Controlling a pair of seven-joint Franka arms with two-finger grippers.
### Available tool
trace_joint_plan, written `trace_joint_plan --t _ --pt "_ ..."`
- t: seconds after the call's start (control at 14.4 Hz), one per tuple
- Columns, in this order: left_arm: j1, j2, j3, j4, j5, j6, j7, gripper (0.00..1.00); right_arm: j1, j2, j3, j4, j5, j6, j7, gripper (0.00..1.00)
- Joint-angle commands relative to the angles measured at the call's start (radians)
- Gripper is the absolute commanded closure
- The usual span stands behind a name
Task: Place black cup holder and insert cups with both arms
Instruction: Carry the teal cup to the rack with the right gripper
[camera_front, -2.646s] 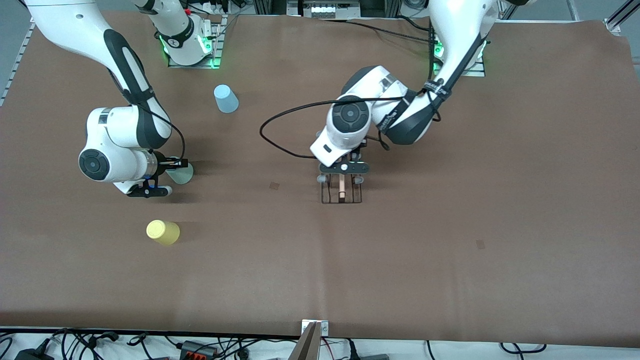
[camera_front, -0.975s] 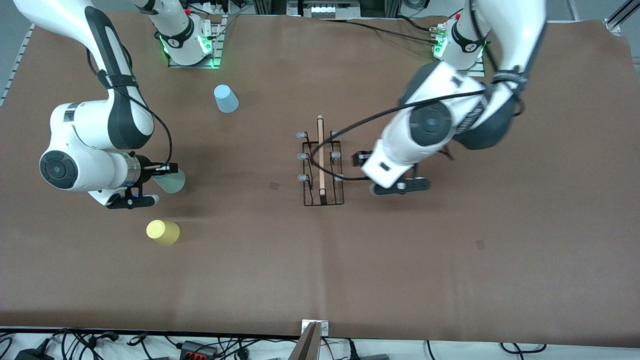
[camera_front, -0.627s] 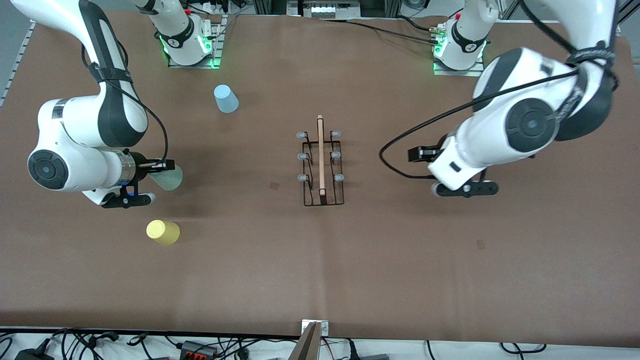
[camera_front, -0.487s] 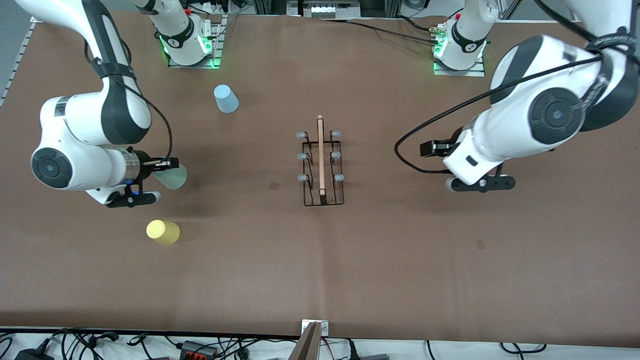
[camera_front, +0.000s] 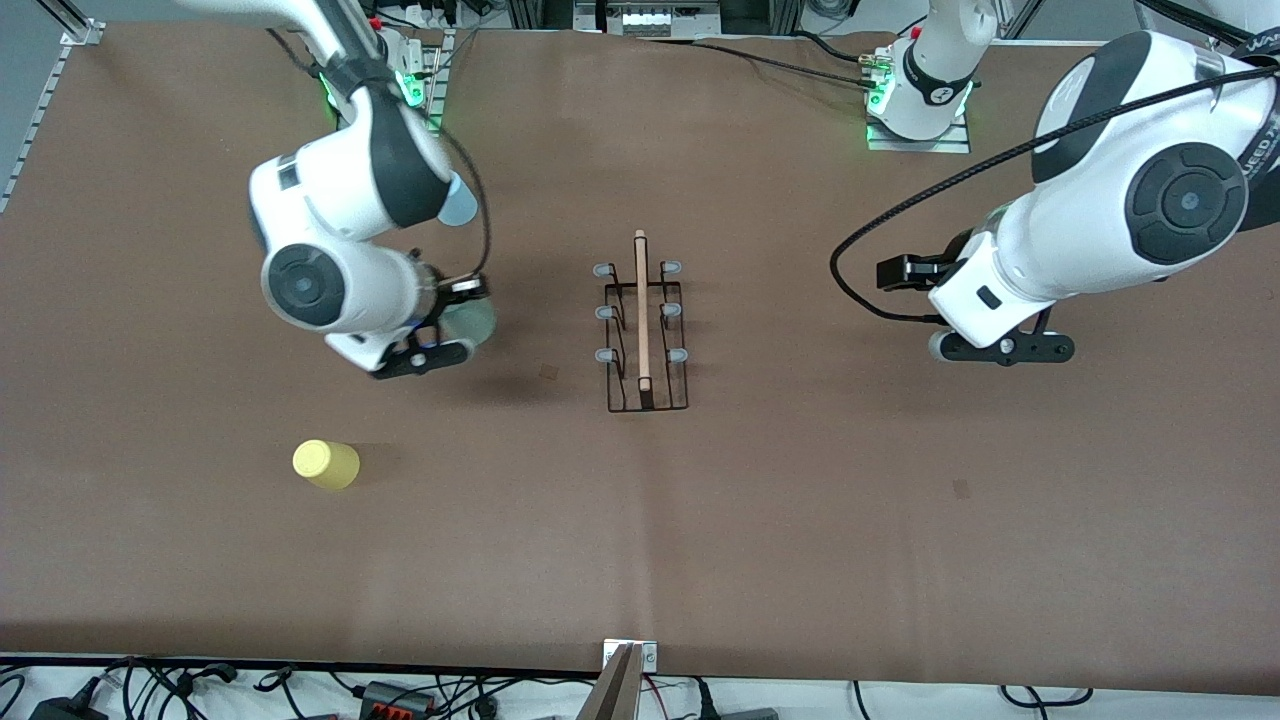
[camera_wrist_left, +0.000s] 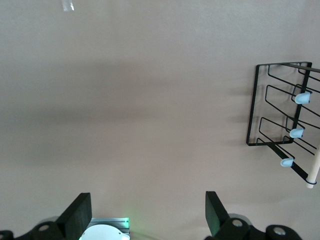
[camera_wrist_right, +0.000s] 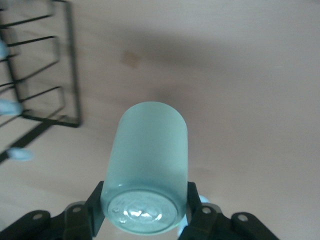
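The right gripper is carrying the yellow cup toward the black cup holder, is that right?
Not quite. The right gripper is shut on the pale green cup, as the right wrist view shows. The yellow cup sits on the table, nearer the front camera than the black cup holder.

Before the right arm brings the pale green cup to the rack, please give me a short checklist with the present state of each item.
1. Pale green plastic cup clamped in the right gripper: ok.
2. Black wire cup holder with wooden rod standing on the brown table: ok.
3. All six pegs free of cups: ok.
4. Left gripper open, away from the holder, over bare table toward the left arm's end: ok.
5. Yellow plastic cup out of the path, nearer the front camera: ok.
6. Light blue plastic cup partly hidden by the right arm: cannot tell.
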Motion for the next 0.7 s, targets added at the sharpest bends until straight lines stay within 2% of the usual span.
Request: trace_joint_plan --t 0.0,0.28,0.63 --pt "0.008 -0.030 -0.016 -0.024 0.027 -0.012 0.022 0.00 0.076 -0.002 -0.006 0.051 0.029 -0.020 0.089 0.85" --pt "0.013 -0.027 -0.008 -0.015 0.037 -0.010 0.024 0.00 0.166 0.015 -0.006 0.064 0.055 -0.006 0.190 0.85" --pt "0.085 -0.027 -0.005 -0.001 0.042 -0.009 0.017 0.00 0.187 0.049 -0.006 0.065 0.086 0.028 0.192 0.85"
